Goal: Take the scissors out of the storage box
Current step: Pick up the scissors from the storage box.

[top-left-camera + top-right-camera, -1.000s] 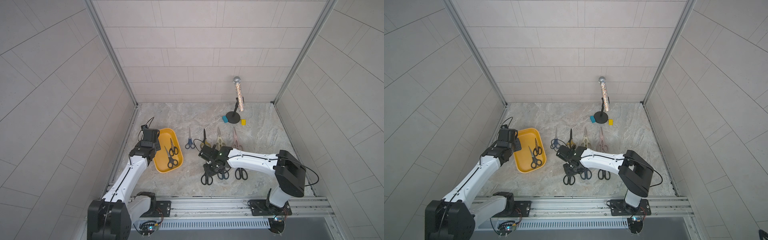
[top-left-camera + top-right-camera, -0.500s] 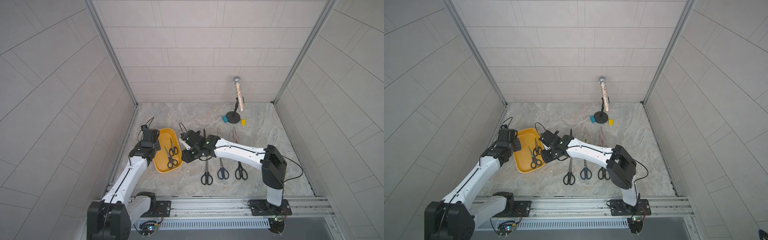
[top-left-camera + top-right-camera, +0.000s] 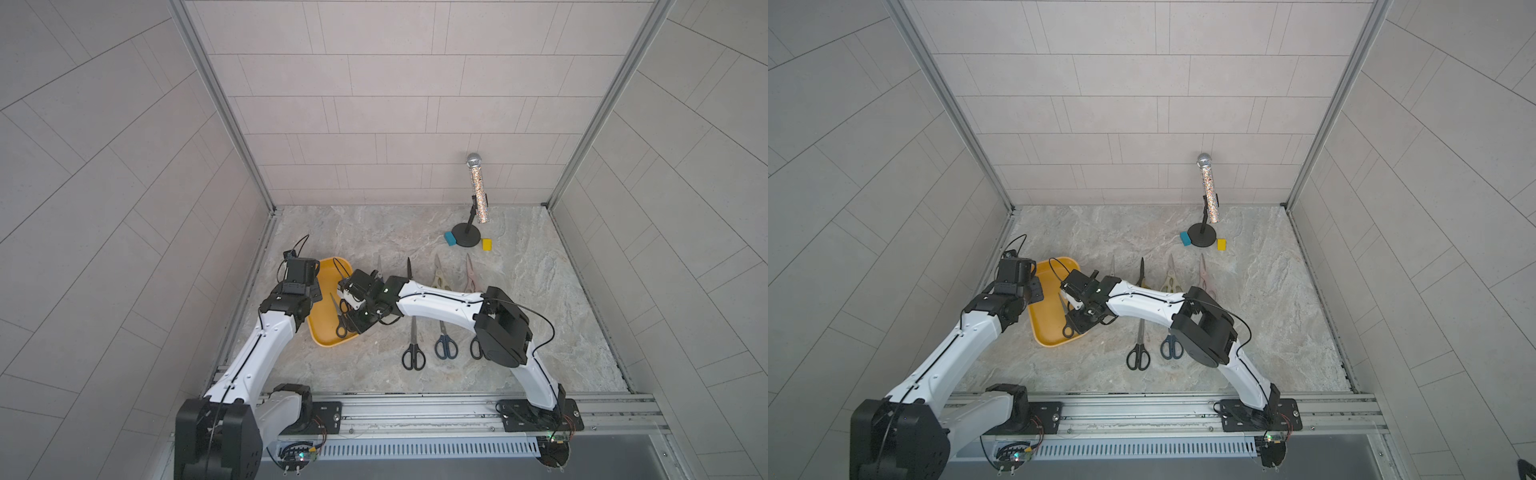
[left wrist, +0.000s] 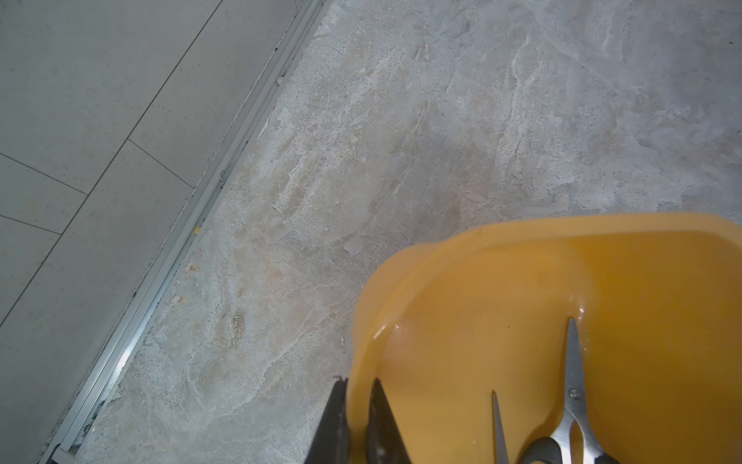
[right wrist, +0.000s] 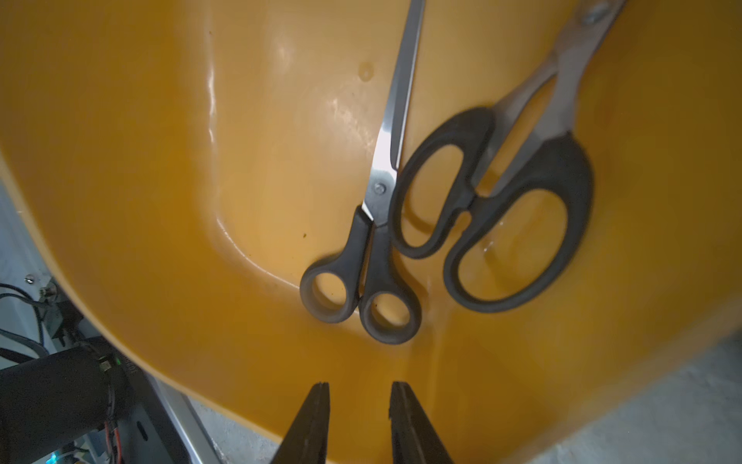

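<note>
In a top view the shallow yellow plastic storage box (image 3: 328, 337) is parked at 9 o'clock. Left wrist: its rim is clamped by the left gripper (image 4: 357, 383). Right wrist: two black-handled steel scissors (image 5: 369, 247) are left inside, right gripper (image 5: 359, 385) narrowly parted, empty; a drop onto handles looks needed, walls close.

mic: glittery microphone (image 3: 478, 195), silver head, tilted in its clip, back of the table
stand: black round base (image 3: 466, 235), thin post
blue block (image 3: 450, 238): just beside the base
small yellow block (image 3: 487, 244): near the base, opposite side
surface: grey marble-look tabletop (image 3: 552, 299)
walls: pale tiled panels (image 3: 374, 83), three sides
front edge: aluminium rail (image 3: 415, 409)
</note>
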You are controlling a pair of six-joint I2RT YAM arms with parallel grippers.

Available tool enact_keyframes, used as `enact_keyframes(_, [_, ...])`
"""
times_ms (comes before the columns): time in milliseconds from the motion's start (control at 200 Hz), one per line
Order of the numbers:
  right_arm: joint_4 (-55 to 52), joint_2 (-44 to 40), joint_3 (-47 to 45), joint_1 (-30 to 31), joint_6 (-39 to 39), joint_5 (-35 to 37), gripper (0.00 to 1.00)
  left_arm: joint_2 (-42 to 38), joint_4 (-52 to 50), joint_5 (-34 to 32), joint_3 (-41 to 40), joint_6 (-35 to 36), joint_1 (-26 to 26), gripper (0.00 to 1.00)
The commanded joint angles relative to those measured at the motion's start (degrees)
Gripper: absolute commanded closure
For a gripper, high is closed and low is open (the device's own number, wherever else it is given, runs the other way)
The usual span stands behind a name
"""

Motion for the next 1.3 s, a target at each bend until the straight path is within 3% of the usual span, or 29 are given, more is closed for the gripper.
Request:
enact_keyframes(0, [-4.93,3.58,4.44,0.19,-4.08,5.37,0.71,0.04,-0.09,-0.08,0.04,1.16,-0.86,1.0])
enact_keyframes(220, [-12.45,8.26,11.38,0.56,-10.79,12.14,0.75,-0.27,-0.18,-0.25,0.19,1.26,-1.8,1.0])
enact_keyframes(580, [-15.78,11.23,11.97,1.0,-16.51,14.64,0.76,0.25,-0.33,-0.43,0.38,1.25,-2.38,1.0])
enact_keyframes(865, [-4.49,11.53,7.43,0.77,-11.41,9.27,0.77,1.11,-0.8,-0.86,0.42,1.24,-2.76,1.0])
enact_keyframes(1081, [9.14,8.83,-1.96,-1.1,-4.36,7.14,0.77,1.65,-1.32,-1.28,0.59,1.32,-2.77,1.0])
enact_keyframes(1296, [13.33,8.74,-4.66,-1.46,-2.99,7.23,0.93,2.01,-1.26,-1.1,0.6,1.32,-2.64,1.0])
